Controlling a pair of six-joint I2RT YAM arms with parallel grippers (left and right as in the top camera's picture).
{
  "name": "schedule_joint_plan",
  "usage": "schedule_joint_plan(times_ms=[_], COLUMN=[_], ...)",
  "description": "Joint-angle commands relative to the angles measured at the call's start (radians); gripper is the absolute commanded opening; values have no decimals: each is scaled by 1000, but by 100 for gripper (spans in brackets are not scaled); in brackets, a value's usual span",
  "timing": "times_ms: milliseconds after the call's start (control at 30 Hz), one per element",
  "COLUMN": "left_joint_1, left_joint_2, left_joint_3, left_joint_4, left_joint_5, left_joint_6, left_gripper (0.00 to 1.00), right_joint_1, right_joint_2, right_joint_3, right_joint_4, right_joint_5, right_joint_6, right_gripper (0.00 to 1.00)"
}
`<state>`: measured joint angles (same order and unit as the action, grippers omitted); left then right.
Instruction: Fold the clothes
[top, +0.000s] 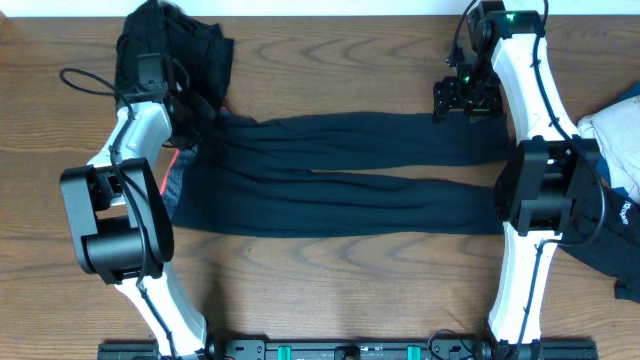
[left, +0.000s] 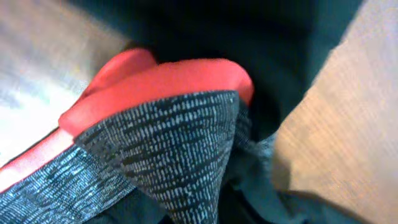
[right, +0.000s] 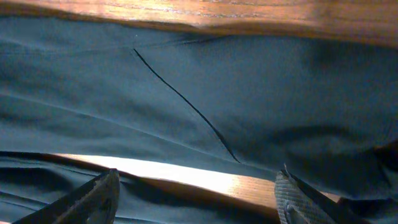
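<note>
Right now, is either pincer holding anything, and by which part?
Left pincer shut on the black trousers at the coral-red waist band; right pincer open, empty.

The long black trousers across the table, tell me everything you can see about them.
The trousers are thin, soft black fabric, lying flat on the wooden table, with both legs stretched side by side toward the right and lightly creased. The waist end is at the left, bunched, showing a coral-red band beside speckled grey fabric. The left tool is shut on that waist end. The right tool hangs open above the leg ends, apparently not touching.
</note>
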<state>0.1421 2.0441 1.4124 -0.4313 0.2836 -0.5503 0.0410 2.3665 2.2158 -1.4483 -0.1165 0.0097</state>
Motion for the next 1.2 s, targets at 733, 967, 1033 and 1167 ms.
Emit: schedule_joint_plan(times_ms=[733,967,1033,1167], left_joint_1=[6,11,21,53], left_joint_2=[-161,-155,-155,-157], left_joint_3=[-19,-96,-103,-103], left_joint_4=[-374,-384,-395,-427], left_joint_5=[-156,-154,-156,-196], left_joint_6=[188,246,270,269], left_gripper=[81,80,80,80], right_joint_1=[87,118,114,110], right_joint_2=[-6,-6,-6,-19], right_joint_3=[14,14,14,14], right_joint_4=[-47,-120,-154,-212], right_joint_5=[6,254,288,332], right_joint_6=[39,252,287,344], right_gripper=[76,76,77,77])
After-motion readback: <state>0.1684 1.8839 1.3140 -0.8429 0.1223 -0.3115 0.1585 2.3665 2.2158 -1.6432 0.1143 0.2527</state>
